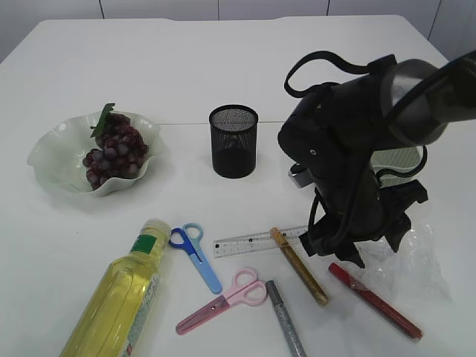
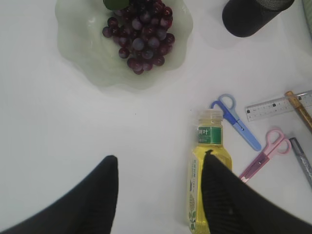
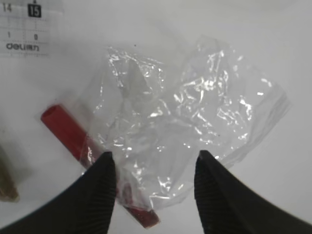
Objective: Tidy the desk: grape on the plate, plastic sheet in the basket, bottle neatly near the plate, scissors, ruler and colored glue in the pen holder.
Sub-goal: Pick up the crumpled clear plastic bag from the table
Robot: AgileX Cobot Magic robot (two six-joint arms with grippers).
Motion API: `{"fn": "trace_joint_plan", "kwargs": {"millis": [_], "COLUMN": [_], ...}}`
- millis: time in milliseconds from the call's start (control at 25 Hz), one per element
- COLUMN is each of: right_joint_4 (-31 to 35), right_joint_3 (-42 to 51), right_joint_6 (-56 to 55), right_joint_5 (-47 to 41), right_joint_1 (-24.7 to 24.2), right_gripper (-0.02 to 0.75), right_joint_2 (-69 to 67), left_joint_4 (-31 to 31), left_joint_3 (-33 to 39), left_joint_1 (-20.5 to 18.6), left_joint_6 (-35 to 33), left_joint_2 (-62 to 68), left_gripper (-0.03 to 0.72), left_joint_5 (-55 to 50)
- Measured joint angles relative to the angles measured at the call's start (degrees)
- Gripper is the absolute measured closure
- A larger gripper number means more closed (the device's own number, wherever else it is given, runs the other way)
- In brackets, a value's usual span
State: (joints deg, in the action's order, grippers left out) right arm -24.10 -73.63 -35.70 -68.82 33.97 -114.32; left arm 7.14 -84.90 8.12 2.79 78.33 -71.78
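Nearest, at left: clear plastic bottle (image 1: 119, 297) of yellow liquid, lying on its side, green label, pale cap pointing far. The left gripper (image 2: 160, 168) hangs above it, dark textured fingers spread, nothing between them.

Right of the bottle, flat on the smooth white table (image 1: 223, 67): blue-handled scissors (image 1: 195, 254), pink-handled scissors (image 1: 223, 299), a grey glitter glue tube (image 1: 285, 320), a gold glitter glue tube (image 1: 299, 266) and a red glue tube (image 1: 375, 300), all slim cylinders. A translucent ruler (image 1: 249, 243) with printed graduations lies just beyond the scissors; the gold tube crosses it near its middle.

Near right: crumpled transparent plastic sheet (image 3: 185, 112), glossy and creased, one edge draped over the red tube. The right gripper (image 3: 153, 170) is poised over the sheet, ribbed black fingers parted and empty; contact with the film is not resolvable.

Middle: black wire-mesh pen holder (image 1: 233, 140), cylindrical, upright.

Left, level with it: pale green plate (image 1: 52, 160) with wavy rim, holding a bunch of dark purple grapes (image 1: 117, 152) with a green leaf.

Far right, behind the arm: a pale ribbed container (image 1: 401, 162), probably the basket, mostly hidden.
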Motion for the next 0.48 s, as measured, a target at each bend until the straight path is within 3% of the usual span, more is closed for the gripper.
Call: {"fn": "trace_joint_plan", "kwargs": {"millis": [200, 480], "right_joint_4": [-0.40, -0.51], "right_joint_3": [0.00, 0.00], "right_joint_6": [-0.08, -0.08], "right_joint_5": [0.00, 0.00], "right_joint_1": [0.00, 0.00], "right_gripper": [0.388, 0.672], "right_joint_2": [0.00, 0.00], "left_joint_4": [0.00, 0.00], "left_joint_3": [0.00, 0.00], "left_joint_1": [0.00, 0.00], "left_joint_6": [0.00, -0.10], "left_joint_2": [0.00, 0.00], "left_gripper": [0.283, 0.283], "left_joint_5": [0.00, 0.00]}}
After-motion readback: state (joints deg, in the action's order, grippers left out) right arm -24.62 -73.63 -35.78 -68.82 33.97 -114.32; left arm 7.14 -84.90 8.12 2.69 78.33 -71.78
